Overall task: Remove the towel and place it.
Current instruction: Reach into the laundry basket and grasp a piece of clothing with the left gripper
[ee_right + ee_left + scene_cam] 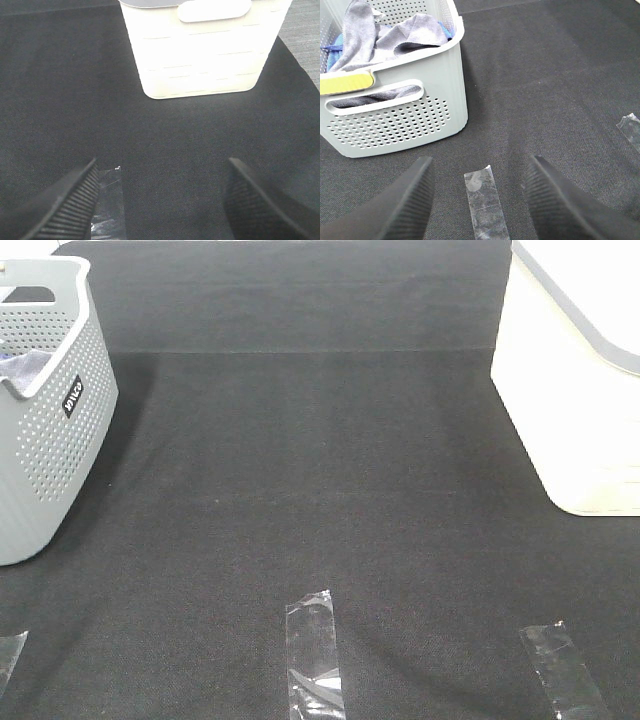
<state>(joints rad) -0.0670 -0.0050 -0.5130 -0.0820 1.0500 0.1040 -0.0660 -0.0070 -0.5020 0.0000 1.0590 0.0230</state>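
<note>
The grey-lavender towel lies bunched inside the grey perforated basket; part of it shows through the handle slot. In the high view only a corner of the towel shows in the basket at the far left. My left gripper is open and empty, well up over the black mat, a short way in front of the basket. My right gripper is open and empty over the mat, facing the white bin. Neither gripper shows in the high view.
A bright blue cloth lies under the towel in the basket. A yellow-green label sits on the basket's rim. The white bin stands at the right. Clear tape strips mark the black mat near the front edge.
</note>
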